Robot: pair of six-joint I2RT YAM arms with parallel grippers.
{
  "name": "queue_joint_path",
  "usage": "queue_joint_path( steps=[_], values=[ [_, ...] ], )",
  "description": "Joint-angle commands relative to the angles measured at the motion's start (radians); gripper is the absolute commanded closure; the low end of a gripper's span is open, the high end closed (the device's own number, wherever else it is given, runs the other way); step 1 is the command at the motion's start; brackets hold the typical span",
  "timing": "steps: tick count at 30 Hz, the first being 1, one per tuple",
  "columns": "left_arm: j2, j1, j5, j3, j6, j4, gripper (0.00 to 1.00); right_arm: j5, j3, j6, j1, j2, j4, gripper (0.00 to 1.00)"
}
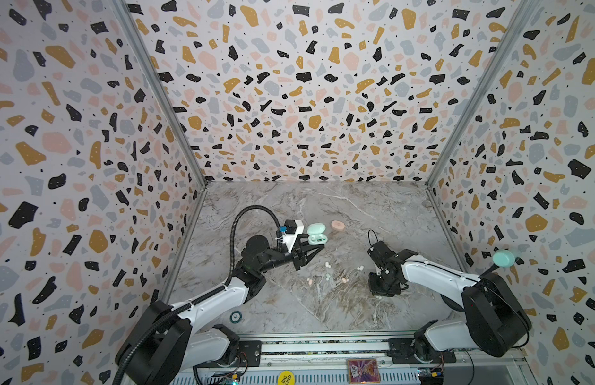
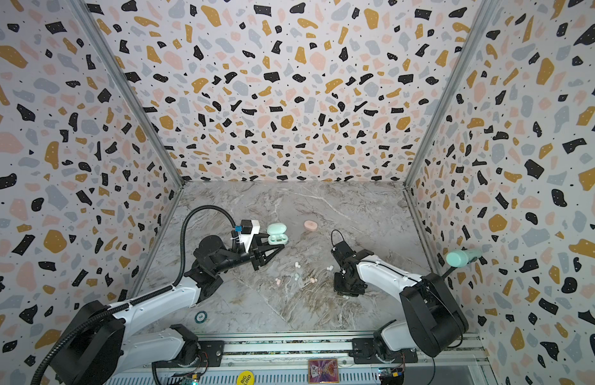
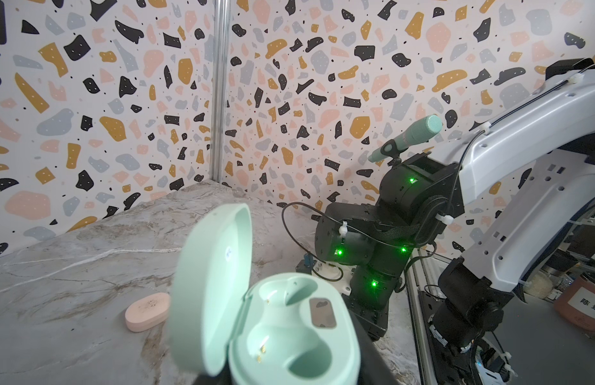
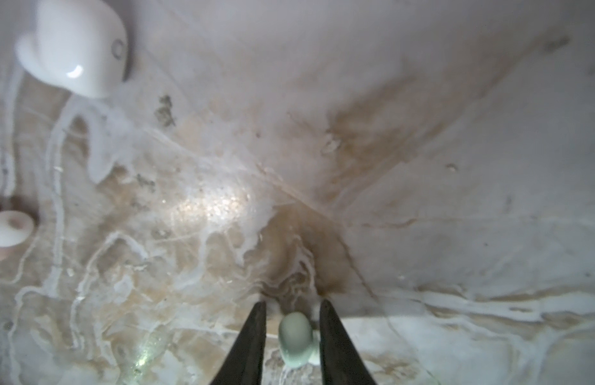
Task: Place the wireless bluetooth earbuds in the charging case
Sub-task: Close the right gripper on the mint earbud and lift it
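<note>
Slip risk: right claw [image 4: 292, 302], narrowly spread, sits astride rounded mint earbud [image 4: 295, 336] (left claw [image 1: 314, 246] pinches mint case [image 3: 279, 320]), so it may squirt out.

- The mint green oval plastic charging case [image 3: 289, 333] looms out of focus in the left wrist view, its base cut by the picture's edge. The left gripper [image 1: 314, 245] holding it is mostly hidden beneath it there.
- The tiny bean-shaped plastic earbuds [image 1: 328, 265] on the grey marble tabletop [image 1: 323, 206] are too small in both top views to tell how each lies.
- The right gripper [image 4: 292, 310] has its fingertips hidden under its own black wrist in both top views.
- In the right wrist view, a glossy white earbud [image 4: 72, 46] is blurred and a pale pink earbud [image 4: 6, 233] is cut by the edge.
</note>
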Motion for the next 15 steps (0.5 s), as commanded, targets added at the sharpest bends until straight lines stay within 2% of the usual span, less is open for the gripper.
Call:
queue_joint_path(
  steps=[1,15],
  values=[
    [0.0,0.003,0.019,0.011,0.004,0.043,0.78,0.0,0.022,-0.009,0.005,0.012,-0.039,0.72],
    [0.0,0.003,0.022,0.012,0.002,0.04,0.78,-0.006,0.014,-0.002,0.023,0.023,-0.052,0.74]
  ],
)
